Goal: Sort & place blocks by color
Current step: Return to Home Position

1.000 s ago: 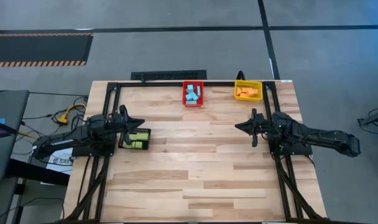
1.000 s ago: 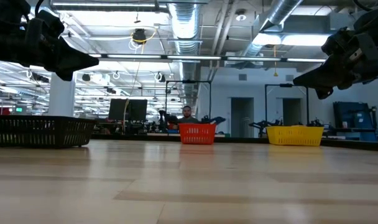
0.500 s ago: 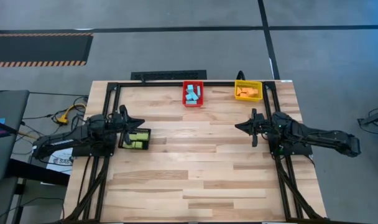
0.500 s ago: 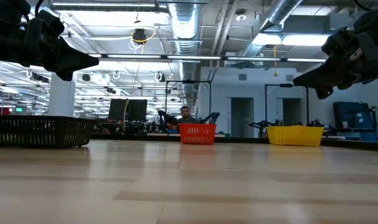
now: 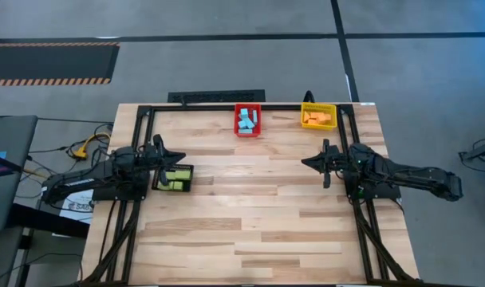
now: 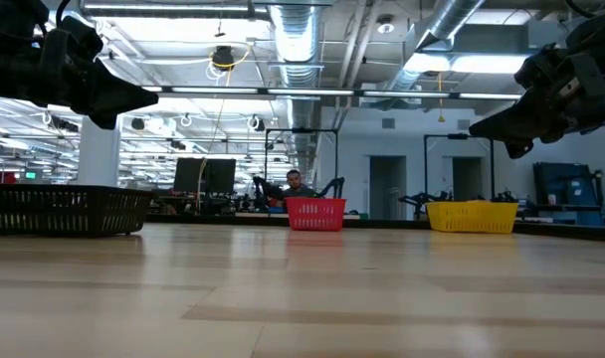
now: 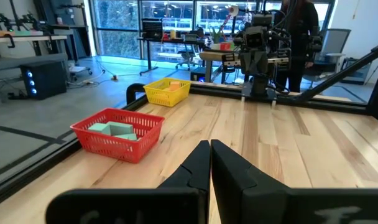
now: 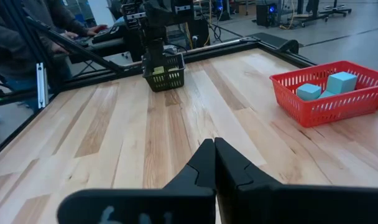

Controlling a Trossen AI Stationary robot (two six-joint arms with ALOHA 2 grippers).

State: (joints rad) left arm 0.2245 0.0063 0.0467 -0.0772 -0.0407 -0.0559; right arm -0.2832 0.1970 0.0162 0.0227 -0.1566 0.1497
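Observation:
The blocks lie sorted in three slotted bins. Light blue blocks fill the red bin at the far edge, orange blocks the yellow bin beside it, and green blocks the black bin at the left side. My left gripper hovers shut above the black bin's far rim. My right gripper hovers shut over the table's right half, holding nothing. In the left wrist view the shut fingers point across the table toward the right arm; in the right wrist view the fingers point across the table.
A black frame runs around the table's far, left and right sides. A person sits behind the red bin in the room beyond. A person stands behind the right arm. The wooden top between the arms and the near edge is bare.

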